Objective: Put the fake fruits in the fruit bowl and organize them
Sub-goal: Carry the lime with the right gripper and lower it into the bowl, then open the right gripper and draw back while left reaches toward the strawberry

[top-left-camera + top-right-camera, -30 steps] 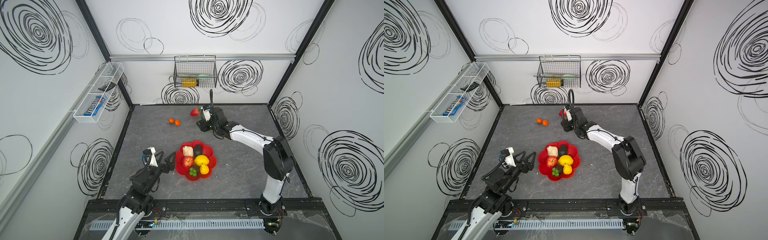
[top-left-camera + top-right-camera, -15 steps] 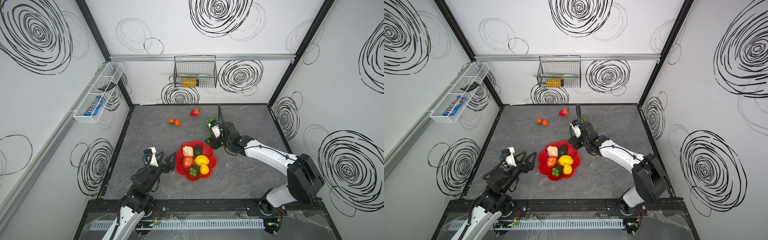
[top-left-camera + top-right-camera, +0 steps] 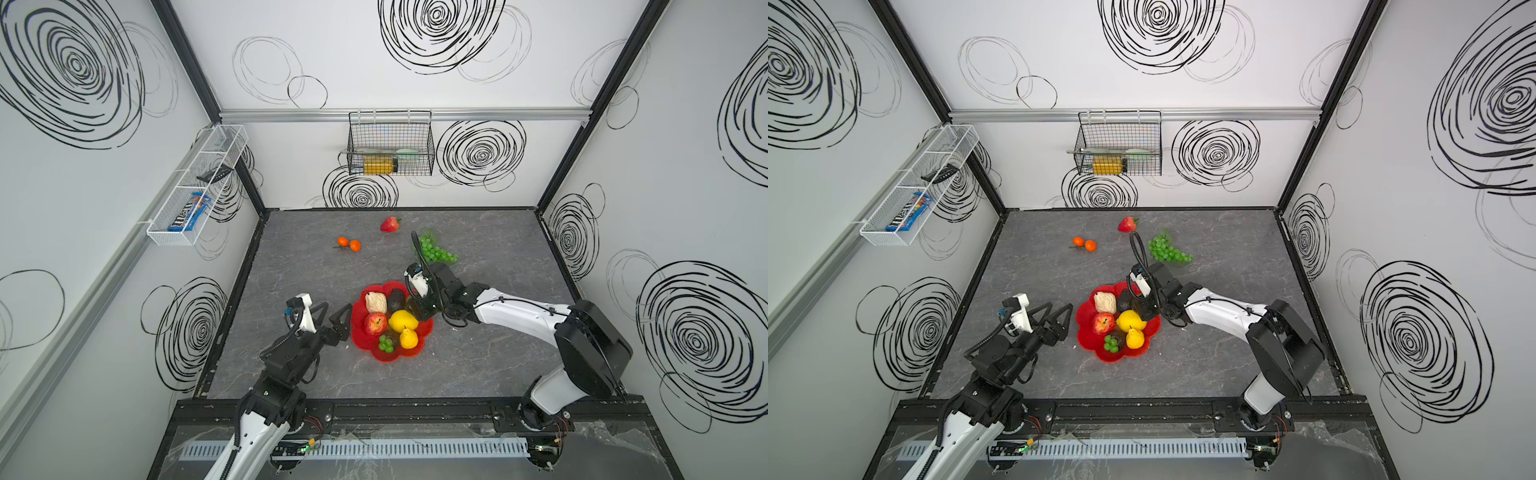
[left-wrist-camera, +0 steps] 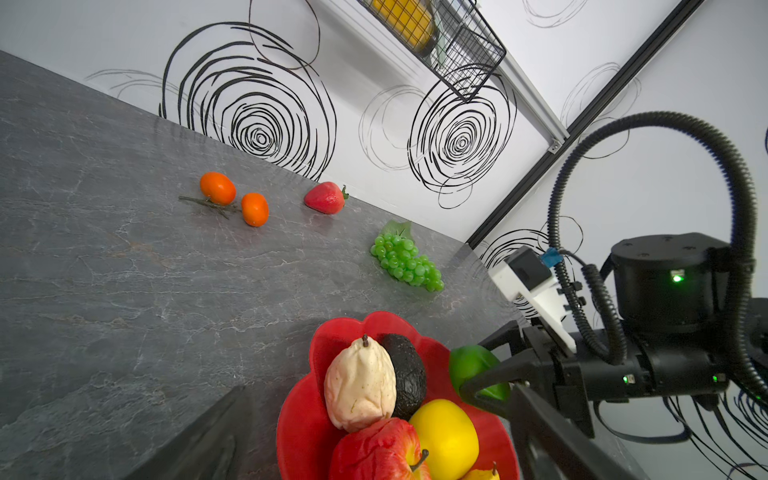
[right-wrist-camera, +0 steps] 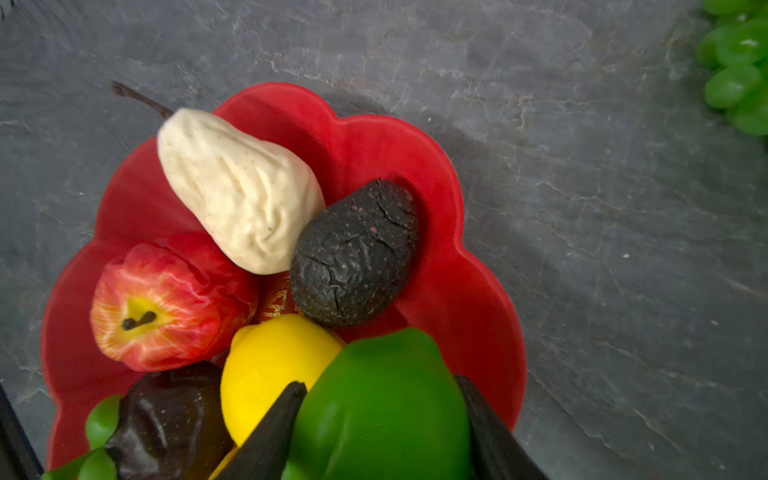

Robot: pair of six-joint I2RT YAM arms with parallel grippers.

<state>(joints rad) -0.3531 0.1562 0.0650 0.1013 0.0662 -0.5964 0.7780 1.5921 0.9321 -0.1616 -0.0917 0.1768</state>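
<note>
Grey tabletop [image 3: 291, 270]; lime [image 5: 382, 419] in right tool [image 5: 378, 384], clear only from wrist views.

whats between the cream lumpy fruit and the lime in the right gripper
A dark avocado in the fruit bowl, beside the cream lumpy fruit; the lime is just past it. The left wrist view shows this.

The right hand [image 3: 417, 309] has swung from the back of the table [image 3: 478, 365], beside the strawberry [image 3: 390, 224], forward to the middle. It now hangs over the back right rim of the red bowl [image 3: 424, 329], a lime [image 5: 382, 407] clamped in it. The grapes [image 3: 434, 251], hidden behind that arm before, lie in plain view
</note>
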